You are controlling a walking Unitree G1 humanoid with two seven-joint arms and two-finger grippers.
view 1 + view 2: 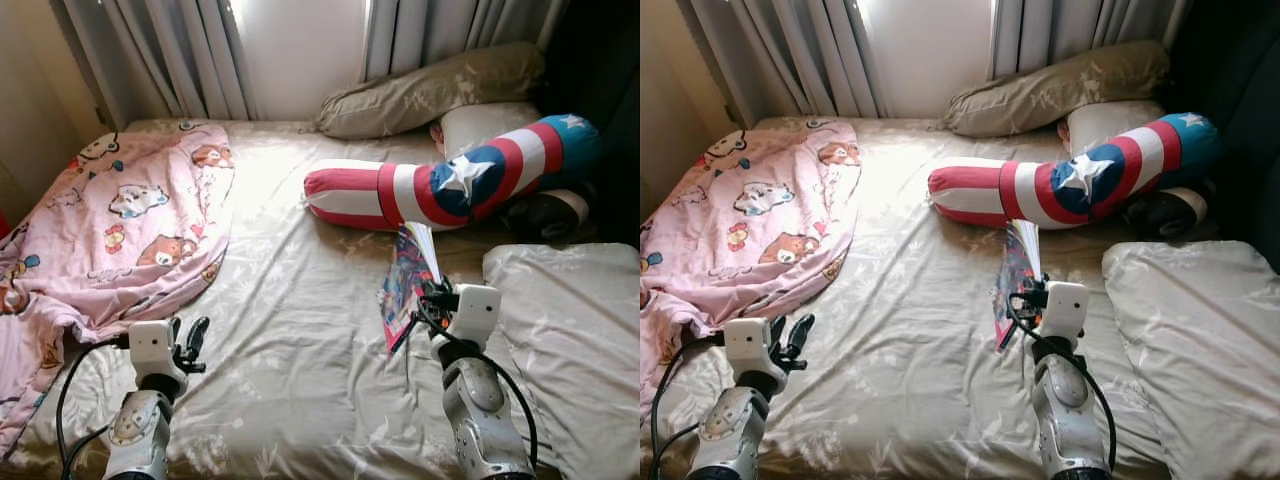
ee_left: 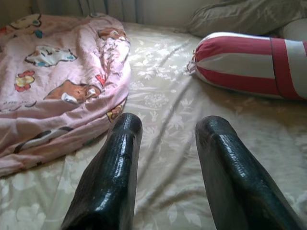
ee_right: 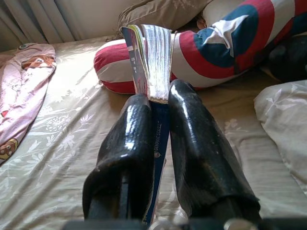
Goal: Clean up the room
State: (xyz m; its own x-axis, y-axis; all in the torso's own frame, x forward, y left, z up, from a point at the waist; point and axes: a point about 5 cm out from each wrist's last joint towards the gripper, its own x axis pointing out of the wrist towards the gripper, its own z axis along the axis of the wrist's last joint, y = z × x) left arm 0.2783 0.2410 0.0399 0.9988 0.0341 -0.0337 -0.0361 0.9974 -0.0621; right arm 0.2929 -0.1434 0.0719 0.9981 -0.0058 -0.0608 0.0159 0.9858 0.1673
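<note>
Right gripper [image 3: 158, 103] is clamped on a book [image 3: 151, 62]: both black fingers [image 3: 192, 143] press the covers from either side, gap between them only as wide as the book. The spine end sits down between the fingers; the page edges fan out above the fingertips. In the head views the book [image 1: 408, 280] stands roughly on edge, tilted, colourful cover facing the robot's left, its lower edge towards the sheet; can't tell whether it touches. It's in the right-of-centre part of the bed area [image 1: 300, 340], just in front of the bolster.

Left gripper [image 2: 168, 129] is wide open, nothing between the fingers [image 2: 117, 167], touching nothing. It hovers well above the beige floral sheet at the near-left part of the bed, beside the edge of the pink blanket [image 1: 120, 220].

Scene:
- Pink cartoon-print blanket is bunched over the left side of the bed, spilling toward the near-left corner.
- Red/white/blue bolster with a white star [image 1: 450, 185] lies across the right half, curving toward the headboard end.
- Olive pillow [image 1: 430, 90] at the head against the curtains [image 1: 180, 50].
- White pillow [image 1: 490, 122] just behind the bolster.
- Dark round object [image 1: 545, 215] tucked against the bolster's far-right side; can't identify it.
- Another pale floral pillow [image 1: 570, 330] at near right, beside the right arm.
</note>
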